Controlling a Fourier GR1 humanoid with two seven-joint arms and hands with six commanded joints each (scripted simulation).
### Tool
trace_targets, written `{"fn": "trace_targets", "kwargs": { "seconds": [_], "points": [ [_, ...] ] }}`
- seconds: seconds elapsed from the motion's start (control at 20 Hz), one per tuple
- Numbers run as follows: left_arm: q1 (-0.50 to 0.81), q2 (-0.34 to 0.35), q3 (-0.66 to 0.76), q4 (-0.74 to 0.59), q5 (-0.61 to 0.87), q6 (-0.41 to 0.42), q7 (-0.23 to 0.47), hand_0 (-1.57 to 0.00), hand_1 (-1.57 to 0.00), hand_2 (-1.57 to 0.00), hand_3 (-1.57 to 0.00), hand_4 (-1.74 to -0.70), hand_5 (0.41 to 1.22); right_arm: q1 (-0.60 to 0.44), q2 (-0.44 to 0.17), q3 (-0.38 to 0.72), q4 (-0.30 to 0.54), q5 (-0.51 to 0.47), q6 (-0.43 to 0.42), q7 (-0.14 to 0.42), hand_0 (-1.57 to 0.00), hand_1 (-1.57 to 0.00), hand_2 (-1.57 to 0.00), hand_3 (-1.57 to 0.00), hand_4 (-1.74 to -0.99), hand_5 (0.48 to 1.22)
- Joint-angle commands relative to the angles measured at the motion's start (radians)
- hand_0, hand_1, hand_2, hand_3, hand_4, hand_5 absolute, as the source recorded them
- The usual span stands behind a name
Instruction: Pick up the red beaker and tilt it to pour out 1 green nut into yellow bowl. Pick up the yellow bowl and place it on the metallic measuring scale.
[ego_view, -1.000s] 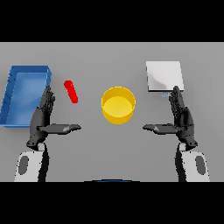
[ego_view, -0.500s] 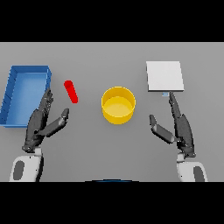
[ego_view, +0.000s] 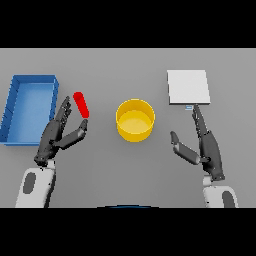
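Lying at the far left of the grey tabletop was a blue tray, its long side running away from the robot. Just right of its near end, the left hand was raised with its fingers straight and spread, pointing up and to the right, and its thumb stretched out toward the red beaker. The hand held nothing; the thumb tip ended just below the beaker's lower end, and whether they touched could not be told. The red beaker stood upright between the tray and the yellow bowl. The bowl stood upright near the middle of the tabletop, apart from both hands. Further right, the right hand was likewise open and held nothing, its thumb spread toward the bowl and its straight fingers reaching up to the near edge of the metallic measuring scale, which lay flat at the far right.
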Motion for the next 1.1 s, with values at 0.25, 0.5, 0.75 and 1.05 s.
{"fn": "trace_targets", "kwargs": {
  "seconds": [0.25, 0.5, 0.75, 1.05],
  "points": [
    [-0.153, -0.001, 0.044, 0.203, -0.024, 0.025, -0.022, 0.00, 0.00, 0.00, 0.00, -1.37, 0.733, -0.002, 0.002, -0.011, 0.006, -0.021, 0.006, 0.005, 0.00, 0.00, 0.00, 0.00, -1.329, 0.685],
    [-0.250, -0.002, 0.090, 0.368, -0.013, 0.028, -0.071, 0.00, 0.00, 0.00, 0.00, -1.33, 0.714, 0.011, 0.007, -0.001, -0.022, -0.009, -0.002, 0.030, 0.00, 0.00, 0.00, 0.00, -1.338, 0.688],
    [-0.339, -0.007, 0.106, 0.463, -0.024, 0.041, -0.101, 0.00, 0.00, 0.00, 0.00, -1.32, 0.706, -0.003, -0.007, -0.017, 0.012, -0.026, 0.014, 0.016, 0.00, 0.00, 0.00, 0.00, -1.331, 0.687],
    [-0.412, -0.001, 0.124, 0.563, -0.019, 0.020, -0.126, 0.00, 0.00, 0.00, 0.00, -1.33, 0.715, -0.016, -0.005, -0.027, 0.015, -0.032, 0.006, 0.027, 0.00, 0.00, 0.00, 0.00, -1.311, 0.682]
  ]
}}
